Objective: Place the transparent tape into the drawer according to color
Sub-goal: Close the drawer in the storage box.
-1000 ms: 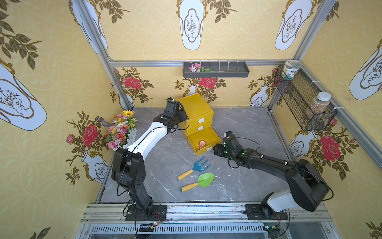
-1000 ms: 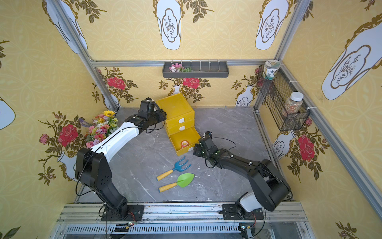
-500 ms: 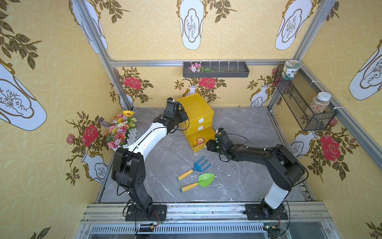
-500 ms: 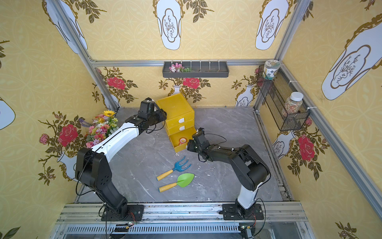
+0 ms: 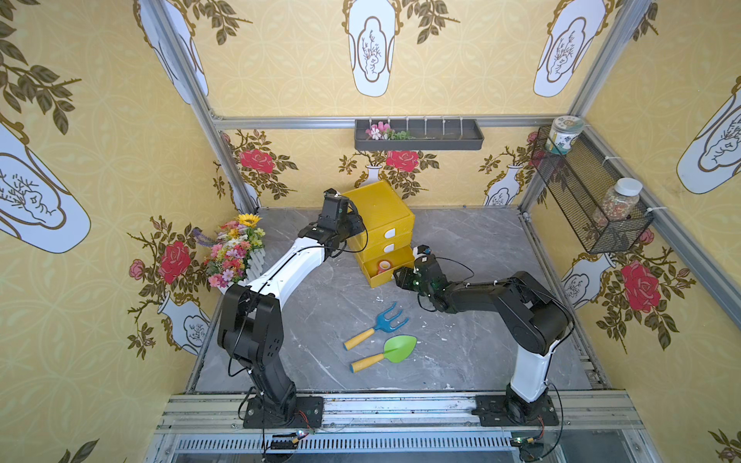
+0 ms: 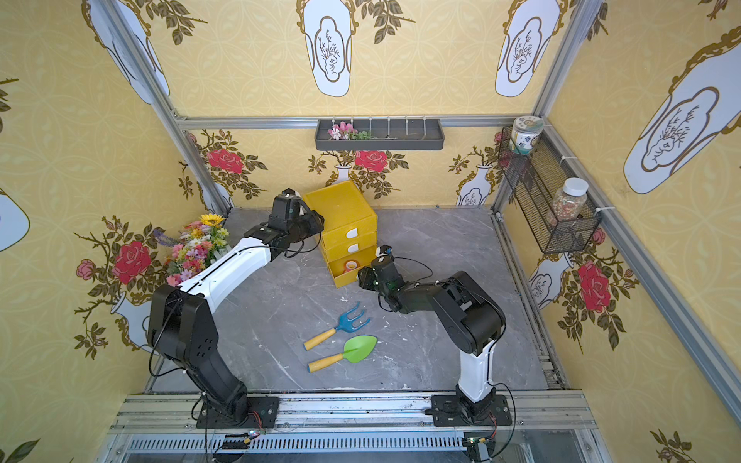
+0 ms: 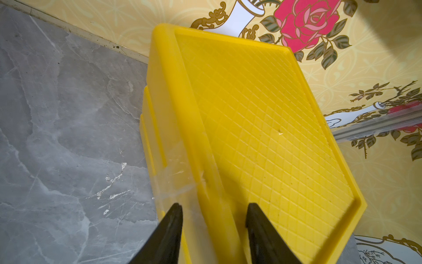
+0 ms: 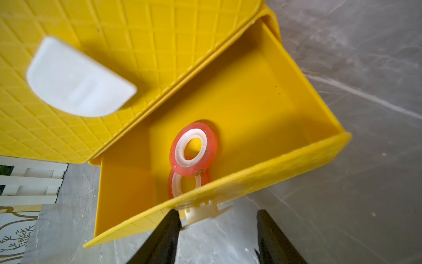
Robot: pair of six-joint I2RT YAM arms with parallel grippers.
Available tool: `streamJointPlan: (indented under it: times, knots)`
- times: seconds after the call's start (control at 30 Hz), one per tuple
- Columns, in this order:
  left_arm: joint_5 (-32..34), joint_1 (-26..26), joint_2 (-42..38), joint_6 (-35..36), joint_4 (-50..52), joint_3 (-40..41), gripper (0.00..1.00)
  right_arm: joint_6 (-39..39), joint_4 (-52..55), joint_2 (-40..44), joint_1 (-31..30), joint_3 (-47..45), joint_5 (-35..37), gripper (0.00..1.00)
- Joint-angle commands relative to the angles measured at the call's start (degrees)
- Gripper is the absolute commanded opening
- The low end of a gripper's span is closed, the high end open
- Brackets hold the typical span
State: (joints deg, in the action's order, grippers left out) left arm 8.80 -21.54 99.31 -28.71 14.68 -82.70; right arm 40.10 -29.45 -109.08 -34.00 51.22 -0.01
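In both top views the yellow cabinet [image 5: 379,208] [image 6: 341,204] stands by the back wall with bare grey floor [image 5: 461,240] around it. Its bottom drawer [image 5: 385,281] is open with one red tape roll [image 5: 383,265] showing, the right gripper [image 5: 400,276] is at the drawer's front edge, and the toy fork [image 5: 387,320] and trowel [image 5: 397,348] lie close together in front. Only the left wrist view shows the left gripper [image 7: 213,205] pinching the cabinet's upper side rim. Only the right wrist view shows a second red roll [image 8: 175,185] half under the first [image 8: 194,150], against the drawer's front wall, with the right gripper [image 8: 219,212] spread around the white handle [image 8: 198,211].
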Motion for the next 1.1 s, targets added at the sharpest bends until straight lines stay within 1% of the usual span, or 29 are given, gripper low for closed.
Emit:
streamJointPlan:
  times: [0.0, 0.53, 0.73, 1.07]
  knots:
    - [0.0, 0.1, 1.1, 1.1, 5.2, 0.9, 0.5, 0.0, -5.2, -1.9, 0.1, 1.3, -0.2, 0.55]
    - [-0.4, 0.1, 2.0, 0.9, 5.2, 1.0, 0.5, 0.5, -7.8, -9.0, 0.6, 7.9, -0.5, 0.54]
    - [-0.9, 0.0, 2.0, 0.5, 5.1, 1.5, 0.5, 1.2, -11.6, -11.5, 0.6, 8.5, -0.8, 0.54]
    - [-0.7, -1.0, 2.3, 0.3, 5.2, 2.5, 0.49, 1.8, -12.5, -15.1, 0.5, 11.3, -0.5, 0.54]
